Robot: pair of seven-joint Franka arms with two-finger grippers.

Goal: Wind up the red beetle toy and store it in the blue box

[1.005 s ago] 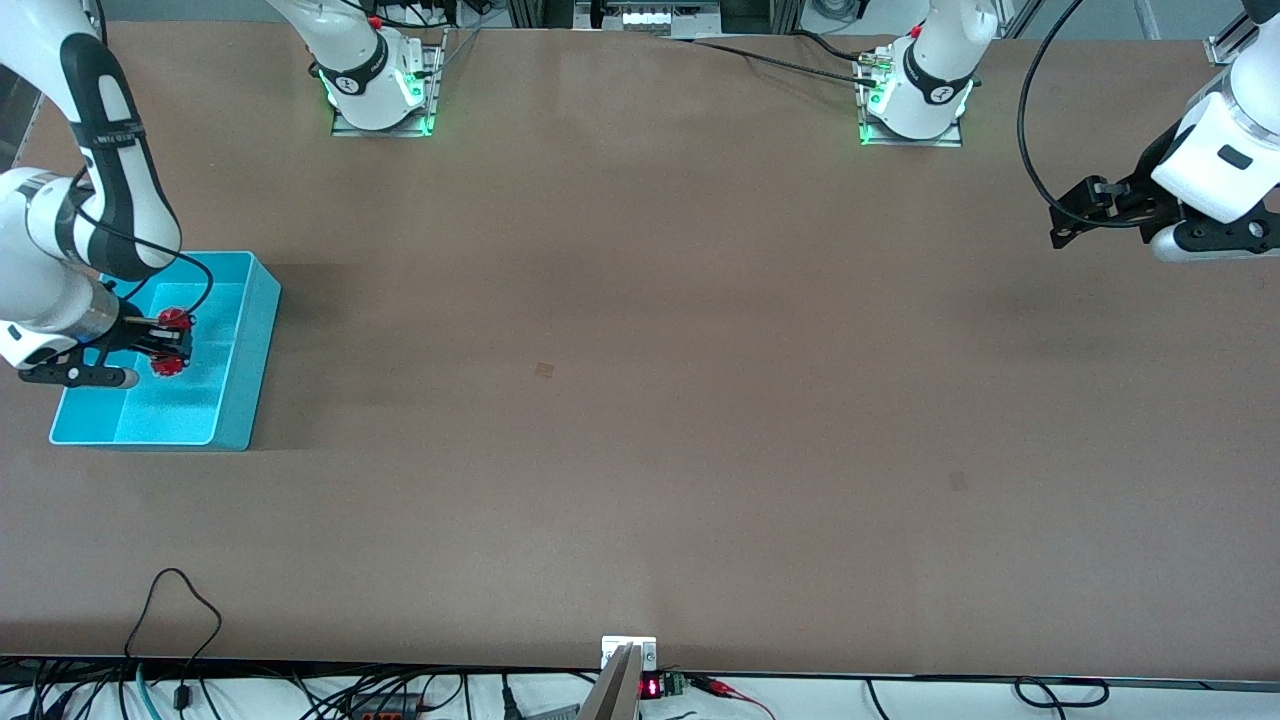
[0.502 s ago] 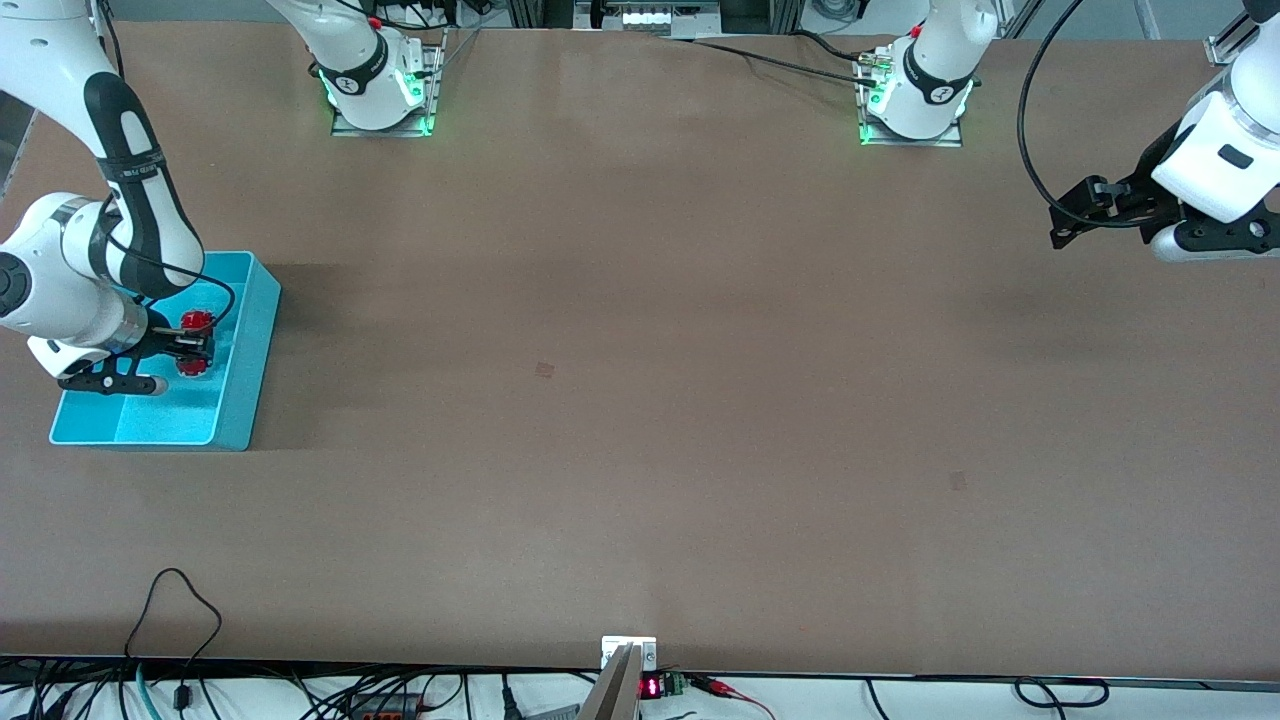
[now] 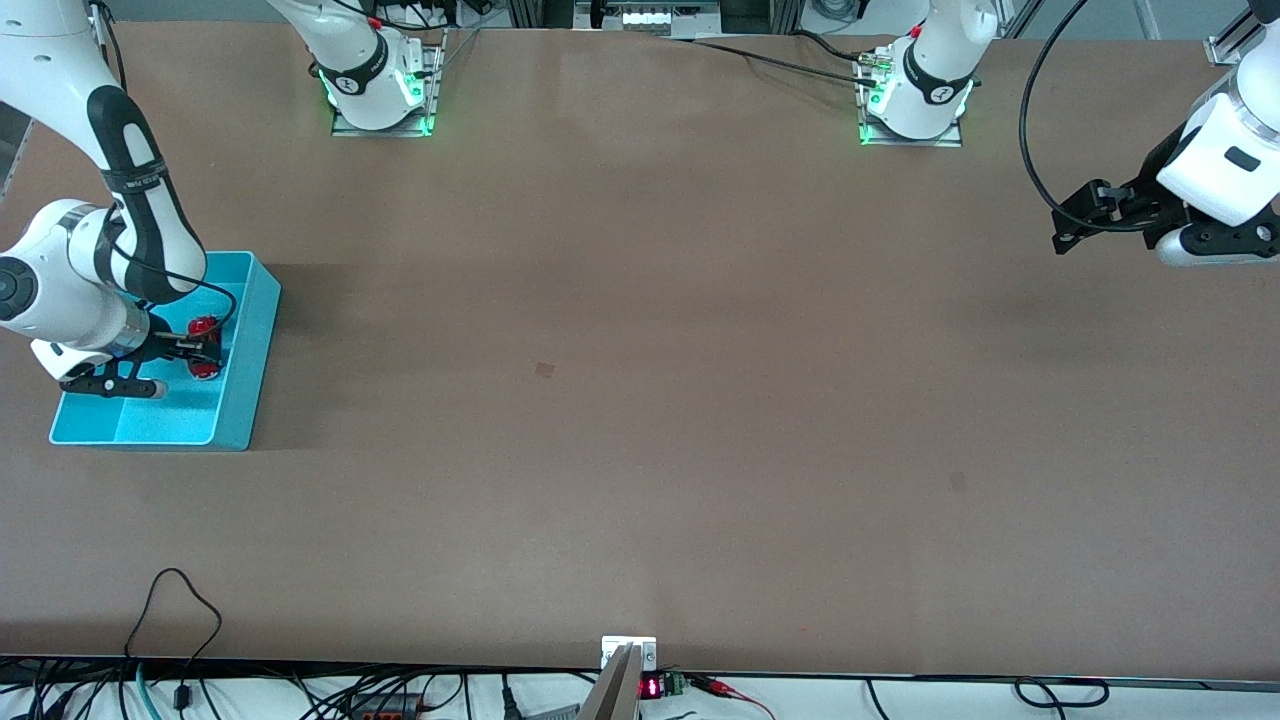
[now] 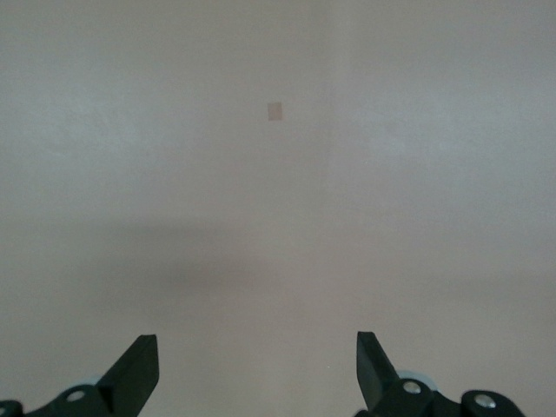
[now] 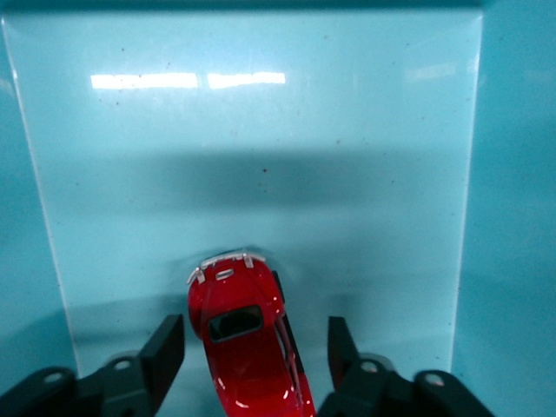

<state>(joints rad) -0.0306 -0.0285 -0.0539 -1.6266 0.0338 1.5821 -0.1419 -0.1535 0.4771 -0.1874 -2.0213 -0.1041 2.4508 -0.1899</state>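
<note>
The red beetle toy (image 5: 243, 347) lies on the floor of the blue box (image 5: 261, 130), its two ends showing in the front view (image 3: 205, 326). My right gripper (image 5: 252, 334) is low inside the box and open, one finger on each side of the toy with a gap on both sides. In the front view the right gripper (image 3: 207, 349) is over the part of the blue box (image 3: 250, 380) next to its wall toward the left arm's end. My left gripper (image 3: 1065, 225) is open and empty, waiting above the table at the left arm's end; it also shows in the left wrist view (image 4: 256, 365).
The blue box stands at the right arm's end of the brown table (image 3: 640, 400). Two small pale marks (image 3: 545, 370) lie on the table top. Cables run along the table edge nearest the camera (image 3: 180, 600).
My right gripper has moved down into the box, and the red toy has moved along with it. The left arm has barely shifted.
</note>
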